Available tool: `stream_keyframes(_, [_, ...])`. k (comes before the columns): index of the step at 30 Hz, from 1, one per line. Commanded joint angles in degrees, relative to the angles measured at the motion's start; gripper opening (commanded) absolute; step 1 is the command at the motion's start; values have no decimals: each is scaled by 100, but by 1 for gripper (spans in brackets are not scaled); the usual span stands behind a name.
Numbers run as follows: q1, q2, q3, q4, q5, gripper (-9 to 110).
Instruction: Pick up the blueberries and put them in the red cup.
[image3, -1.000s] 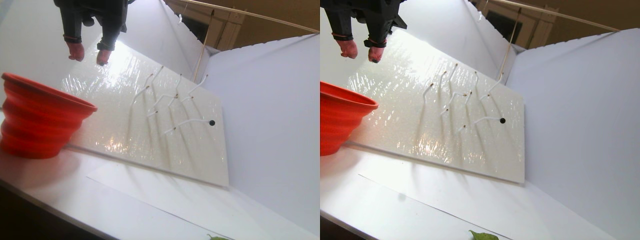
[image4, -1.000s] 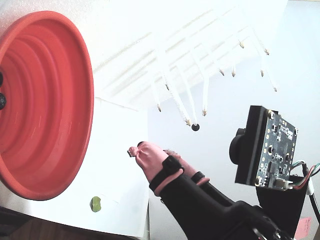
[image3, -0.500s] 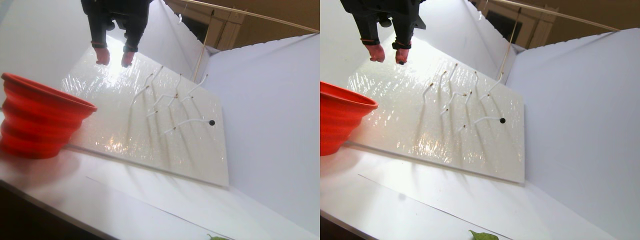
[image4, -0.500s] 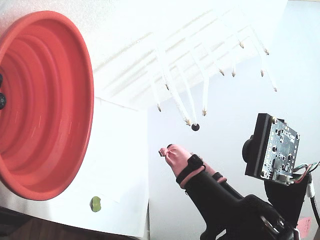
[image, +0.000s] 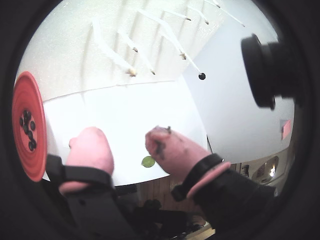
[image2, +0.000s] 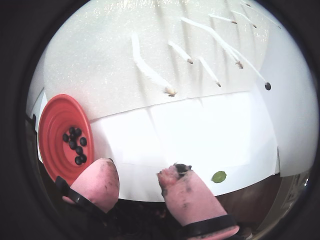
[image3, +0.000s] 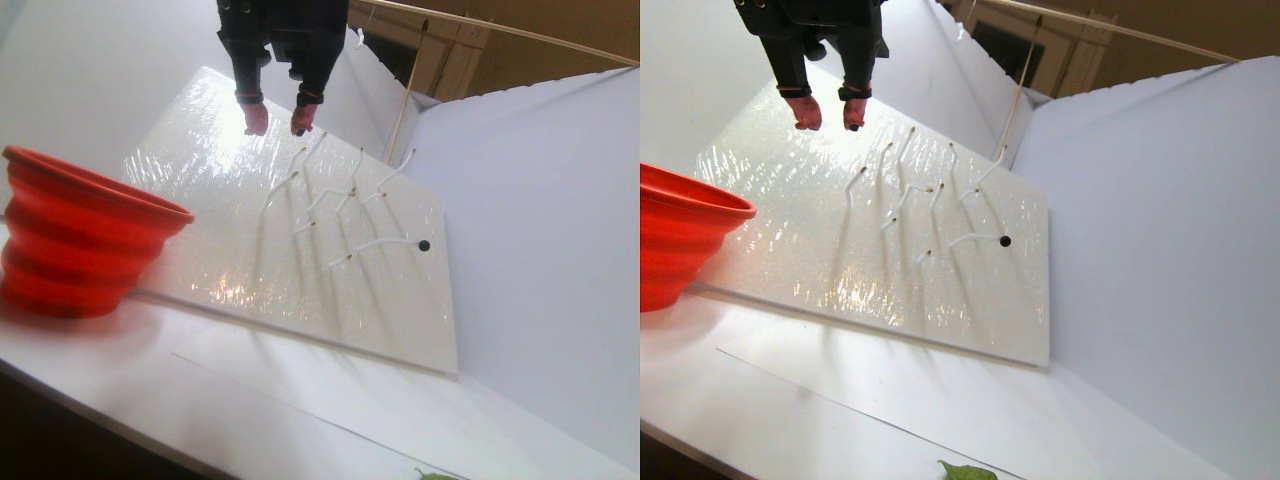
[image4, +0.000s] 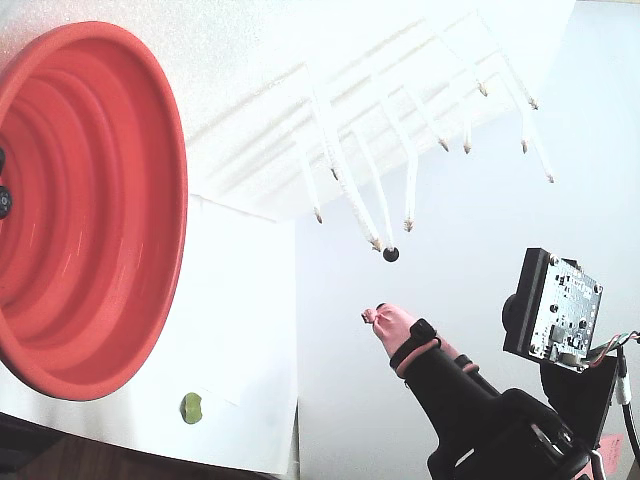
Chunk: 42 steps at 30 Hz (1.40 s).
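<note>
the gripper (image2: 137, 175) hangs high over the white sheet, pink-padded fingers (image2: 95, 182) parted and empty. glossy blueberries (image2: 75, 145) lie in the ribbed red cup (image2: 52, 117) at left; one berry (image4: 391, 255) remains on a stem tip.

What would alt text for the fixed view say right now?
A black arm's pink-tipped gripper hangs just below one dark blueberry at the tip of a white branch rack. The red cup fills the left side; a small green lump lies below it.
</note>
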Motion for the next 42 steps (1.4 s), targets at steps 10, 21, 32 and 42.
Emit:
stream_keyframes(10, [686, 18, -870, -308, -308, 15])
stream_keyframes(21, [1072, -589, -1143, -861, -712, 15])
stream_keyframes(32, [1415, -1230, -1433, -1327, -1011, 15])
stream_keyframes(42, [1661, -1837, -1714, -1696, -1187, 15])
